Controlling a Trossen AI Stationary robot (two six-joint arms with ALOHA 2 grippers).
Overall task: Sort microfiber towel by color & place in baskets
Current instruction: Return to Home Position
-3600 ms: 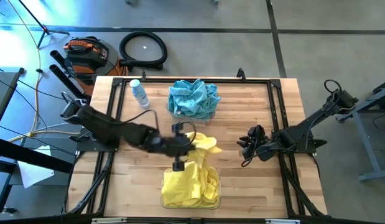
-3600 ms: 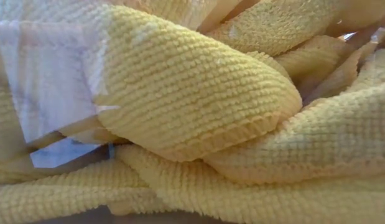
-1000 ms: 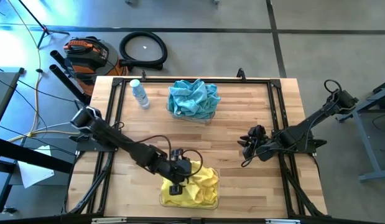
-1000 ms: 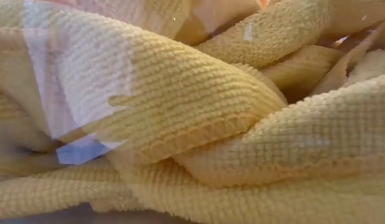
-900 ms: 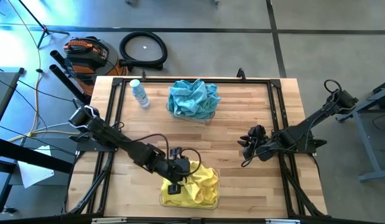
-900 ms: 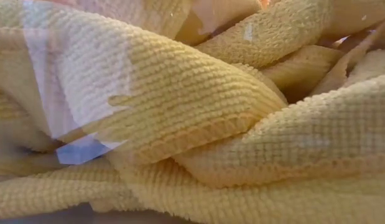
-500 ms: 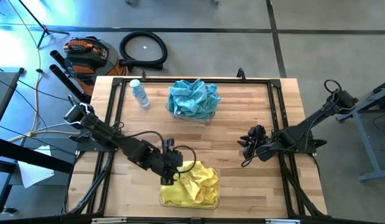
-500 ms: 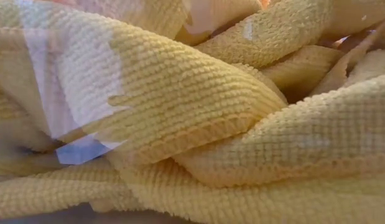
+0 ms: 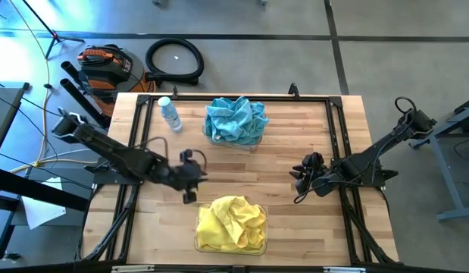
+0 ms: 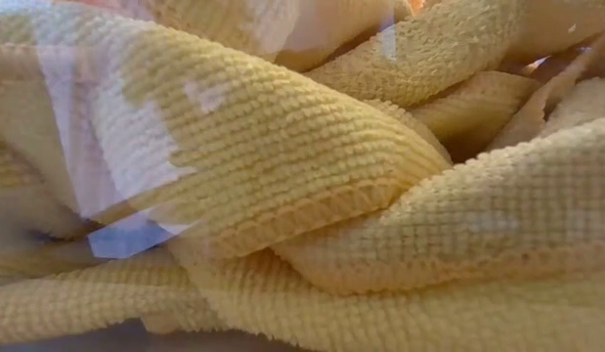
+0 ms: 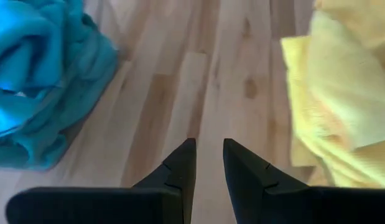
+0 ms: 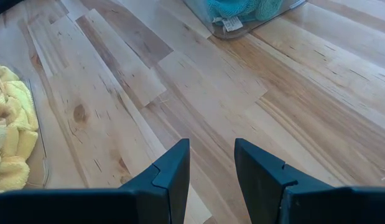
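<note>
Two baskets, both loaded. Far basket [image 9: 251, 144] holds the teal towels [image 9: 234, 120], heaped above its rim. Near basket [image 9: 198, 244] holds the yellow towels [image 9: 230, 222], also a full heap. Low view is filled by yellow cloth pressed close against a clear wall, so it shows nothing else.

Worktop [image 9: 317, 129]: the high view shows no loose cloth on the bare wood. The only other item is a small water bottle [image 9: 170, 114] at the far left corner, well apart from the sorting.

Left claw [image 9: 190, 196]: over bare wood between the two baskets, toward the left side, near the far left corner of the yellow basket. Touches neither heap. Left wrist view shows the fingers a narrow gap apart with nothing between them, teal to one side and yellow to the other.

Right claw [image 9: 298, 178]: parked low on the right of the worktop, well apart from both baskets. Fingers somewhat apart, holding nothing.

Progress, my reading: colours are fully separated, no yellow in the teal heap or the reverse as far as shown. Sorting looks complete. Only remaining item: bring the left arm to its rest pose, matching the right arm.
</note>
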